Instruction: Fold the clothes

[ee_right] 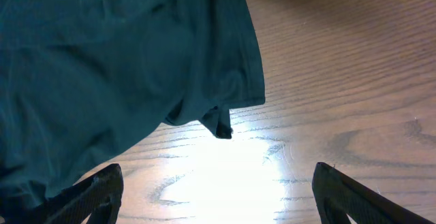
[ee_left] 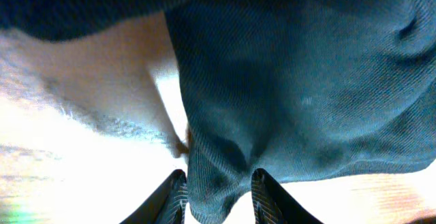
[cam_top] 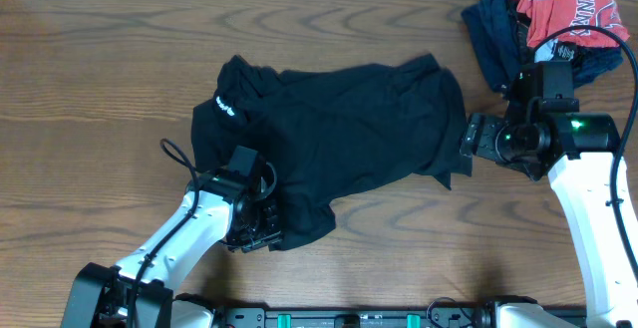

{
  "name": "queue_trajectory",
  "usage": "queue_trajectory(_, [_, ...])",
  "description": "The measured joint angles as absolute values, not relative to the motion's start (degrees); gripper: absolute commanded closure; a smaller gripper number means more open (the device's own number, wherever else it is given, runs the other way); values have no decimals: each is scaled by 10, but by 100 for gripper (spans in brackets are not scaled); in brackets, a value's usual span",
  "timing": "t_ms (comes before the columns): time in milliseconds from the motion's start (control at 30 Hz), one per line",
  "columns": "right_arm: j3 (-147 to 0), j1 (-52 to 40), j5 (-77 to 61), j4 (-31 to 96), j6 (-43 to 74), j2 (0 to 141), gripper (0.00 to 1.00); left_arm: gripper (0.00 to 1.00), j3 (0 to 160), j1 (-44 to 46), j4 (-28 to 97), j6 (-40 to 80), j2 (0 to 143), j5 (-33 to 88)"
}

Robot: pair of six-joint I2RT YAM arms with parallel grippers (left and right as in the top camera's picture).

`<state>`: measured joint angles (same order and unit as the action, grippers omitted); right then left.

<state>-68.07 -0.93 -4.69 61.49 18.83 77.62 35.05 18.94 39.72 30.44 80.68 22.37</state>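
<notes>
Wood table (cam_top: 90, 59), seen fm overhead: black shirt (cam_top: 349, 129) lies rumpled at ctr, long axis approx 9 to 3 o'clock, collar end w/ white tag (cam_top: 225, 106) toward 10. Spare pile of red and navy garments (cam_top: 558, 14) sits apart at 1 o'clock. Left gripper (cam_top: 261, 230) is at shirt's 7 o'clock hem, fingers (ee_left: 174, 197) close together, part open around a fold of cloth. Right gripper (cam_top: 467, 139) hovers well above the 3 o'clock edge, jaws spread wide, holding nothing; hem lies well below the fingers (ee_right: 95, 193). Likely next: right arm, nearer that side, takes a grip.
</notes>
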Motion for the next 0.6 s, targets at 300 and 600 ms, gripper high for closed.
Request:
queue_trajectory(300, [-681, -9, -47, 619, 188, 776, 14, 50, 335, 189, 389, 305, 807, 228])
queue_trajectory(600, [-681, -9, -47, 624, 188, 776, 16, 94, 321, 189, 344, 311, 806, 249])
